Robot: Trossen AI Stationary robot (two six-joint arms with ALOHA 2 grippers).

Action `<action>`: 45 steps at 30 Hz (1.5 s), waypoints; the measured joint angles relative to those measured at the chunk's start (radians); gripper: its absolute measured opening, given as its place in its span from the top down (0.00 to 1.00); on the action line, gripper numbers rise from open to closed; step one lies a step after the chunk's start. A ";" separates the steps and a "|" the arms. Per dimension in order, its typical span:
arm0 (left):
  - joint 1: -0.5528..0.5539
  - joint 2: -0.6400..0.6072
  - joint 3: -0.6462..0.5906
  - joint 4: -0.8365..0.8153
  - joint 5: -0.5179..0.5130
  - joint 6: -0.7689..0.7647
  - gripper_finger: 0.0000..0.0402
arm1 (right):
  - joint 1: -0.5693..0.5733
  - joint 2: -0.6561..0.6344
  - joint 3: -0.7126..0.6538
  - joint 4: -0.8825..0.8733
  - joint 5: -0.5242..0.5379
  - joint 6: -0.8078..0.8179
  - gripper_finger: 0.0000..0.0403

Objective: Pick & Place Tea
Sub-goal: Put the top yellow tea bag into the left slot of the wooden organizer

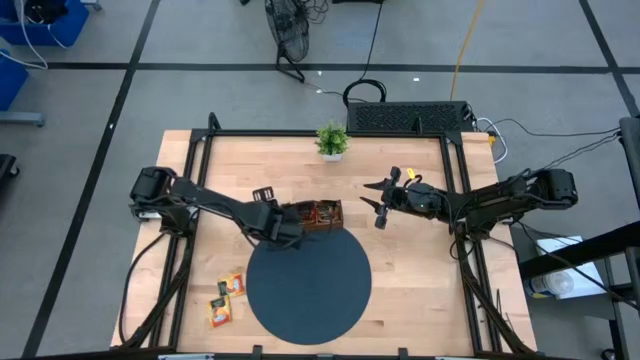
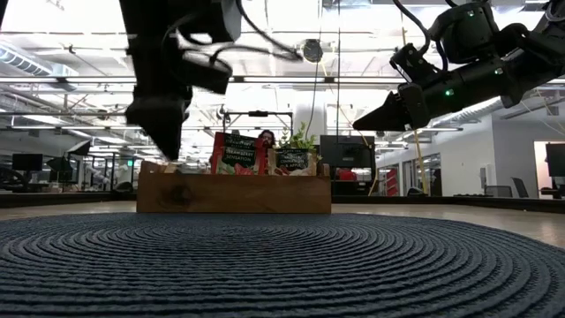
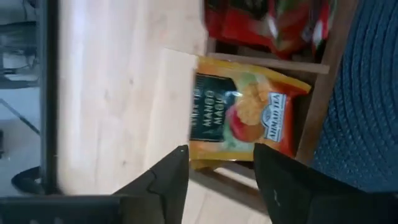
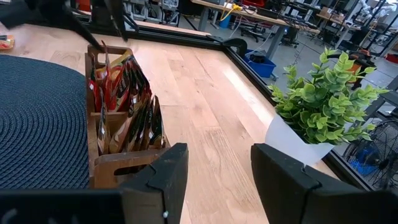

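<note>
We find the left gripper (image 1: pixel 283 228) poised above the left end of the brown wooden three-compartment tray (image 1: pixel 312 216), its two dark fingers (image 3: pixel 168 180) spread apart with nothing between them. Directly beyond those fingers, in the left wrist view, a yellow-orange square tea sachet (image 3: pixel 245 117) rests in the tray's end compartment, clear of both fingers. In the next compartment past it we see red tea sachets (image 3: pixel 267 25) packed together. Just beside the tray on the gripper's near side lies the dark round woven mat (image 1: pixel 308 284). Farther off, in front of the left arm towards the table's front-left corner, two loose yellow-orange sachets (image 1: pixel 226 298) lie on the light wooden table (image 1: pixel 420 280), close to the mat's edge.

The right gripper (image 1: pixel 378 203) hangs raised to the right of the tray, fingers likewise parted and empty. Near it, towards the table's far edge, stands the small green potted plant (image 1: pixel 332 140); the tray with its upright sachets sits well apart ahead of it.
</note>
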 joint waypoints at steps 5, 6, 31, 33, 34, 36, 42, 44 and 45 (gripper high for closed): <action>0.016 -0.034 0.042 0.000 0.090 0.047 0.62 | 0.000 0.000 0.000 0.000 0.000 0.000 0.60; 0.024 -0.035 0.045 -0.006 0.126 0.075 0.67 | 0.000 0.000 0.000 0.000 0.000 0.000 0.60; 0.233 -0.019 -0.058 0.197 0.536 0.356 1.00 | -0.022 0.000 0.000 -0.039 0.000 -0.001 0.60; 0.233 -0.019 -0.082 0.224 0.567 0.356 1.00 | -0.026 0.000 0.000 -0.040 0.000 0.008 0.60; 0.232 -0.019 -0.090 0.240 0.584 0.356 1.00 | -0.027 0.000 0.000 -0.040 -0.001 0.009 0.60; 0.232 -0.020 -0.109 0.273 0.620 0.357 1.00 | -0.027 0.000 0.000 -0.040 -0.001 0.010 0.60; 0.240 -0.020 -0.171 0.345 0.635 0.356 1.00 | -0.027 0.000 0.000 -0.037 -0.002 0.011 0.60; 0.252 -0.025 -0.192 0.358 0.635 0.338 1.00 | -0.027 0.000 0.000 -0.036 -0.002 0.011 0.60; 0.258 -0.026 -0.202 0.363 0.634 0.328 1.00 | -0.027 0.000 0.000 -0.036 -0.002 0.011 0.60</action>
